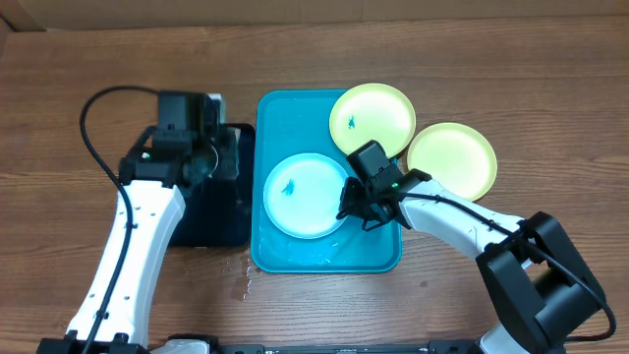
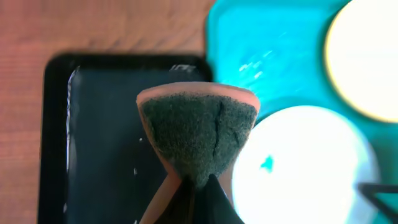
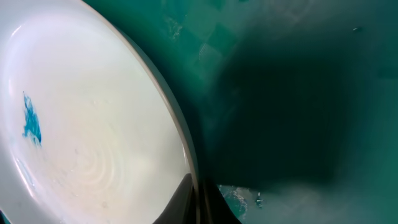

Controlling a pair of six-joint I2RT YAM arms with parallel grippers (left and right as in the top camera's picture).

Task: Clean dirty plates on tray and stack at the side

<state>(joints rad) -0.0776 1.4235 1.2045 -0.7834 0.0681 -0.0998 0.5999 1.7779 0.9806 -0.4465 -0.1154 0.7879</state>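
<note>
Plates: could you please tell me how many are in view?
3. The light-blue-rimmed plate lies in the tray; a yellow-green plate rests over the tray's far right corner; a second yellow-green plate sits on the table right of the tray. None appears hidden.

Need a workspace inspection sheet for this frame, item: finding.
surface: wooden table; water drops by the turquoise tray.
job's things: blue-rimmed plate in tray, smudged; smudged yellow-green plate over its far-right rim; second yellow-green plate on table, no smudge visible.
clutter: black tray left of turquoise tray.
grippers: left pincer shut on sponge; right pincer shut on blue-rimmed plate's rim.
cables: black cable loops off left arm.
surroundings: nothing seen.
</note>
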